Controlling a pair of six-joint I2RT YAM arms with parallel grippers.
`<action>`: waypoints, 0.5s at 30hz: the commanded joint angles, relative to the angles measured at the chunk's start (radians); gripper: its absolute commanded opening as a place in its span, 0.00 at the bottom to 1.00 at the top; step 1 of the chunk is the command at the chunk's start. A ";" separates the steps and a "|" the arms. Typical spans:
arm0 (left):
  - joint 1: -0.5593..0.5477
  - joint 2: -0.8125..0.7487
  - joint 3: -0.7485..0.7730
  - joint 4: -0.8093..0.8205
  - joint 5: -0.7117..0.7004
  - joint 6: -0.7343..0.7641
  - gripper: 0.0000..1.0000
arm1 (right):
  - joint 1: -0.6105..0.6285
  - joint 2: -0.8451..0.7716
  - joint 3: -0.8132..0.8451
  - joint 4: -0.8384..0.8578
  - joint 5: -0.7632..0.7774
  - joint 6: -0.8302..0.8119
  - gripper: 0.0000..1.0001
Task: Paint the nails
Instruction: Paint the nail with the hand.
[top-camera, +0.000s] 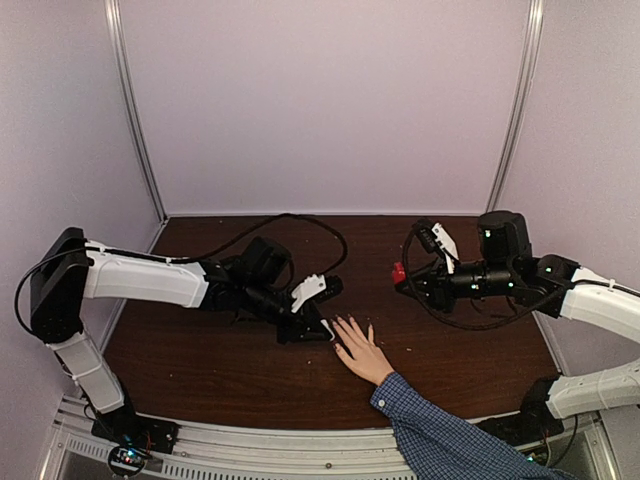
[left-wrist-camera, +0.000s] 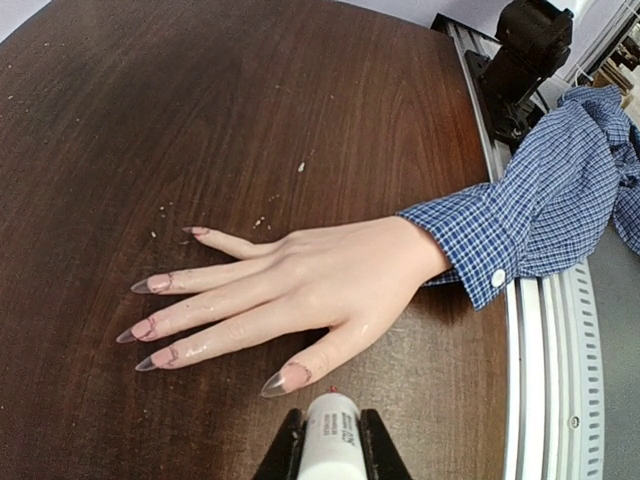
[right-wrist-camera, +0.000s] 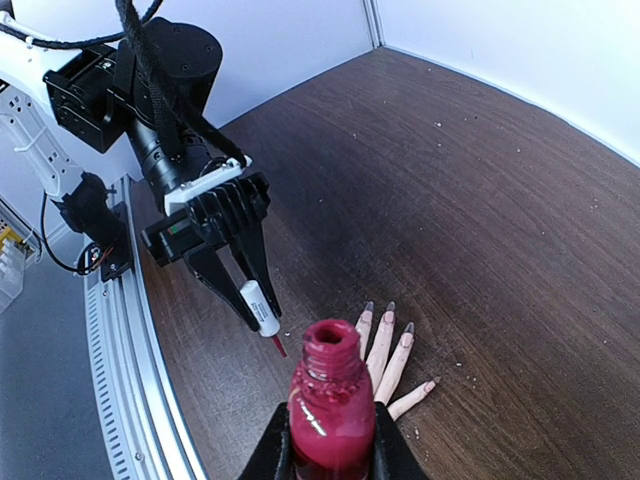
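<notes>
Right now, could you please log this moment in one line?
left end effector: shut on brush cap, near thumb | right end effector: shut on open polish bottle | hand: flat on table | nails: mostly bare

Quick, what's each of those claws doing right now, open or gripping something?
Left gripper: shut on the white-capped polish brush.
Right gripper: shut on the open red polish bottle.

Bare tabletop (left-wrist-camera: 200, 120) lies open ahead of the nails (left-wrist-camera: 150, 284); the left claw (left-wrist-camera: 333, 442) crowds the thumb (left-wrist-camera: 312, 364).
</notes>
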 joint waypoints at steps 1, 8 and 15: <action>-0.011 0.027 0.048 0.001 -0.011 0.027 0.00 | -0.006 -0.009 -0.011 0.037 -0.015 0.013 0.00; -0.011 0.053 0.072 -0.008 -0.022 0.026 0.00 | -0.007 -0.005 -0.012 0.042 -0.021 0.013 0.00; -0.011 0.068 0.086 -0.011 -0.027 0.024 0.00 | -0.007 -0.003 -0.015 0.046 -0.025 0.014 0.00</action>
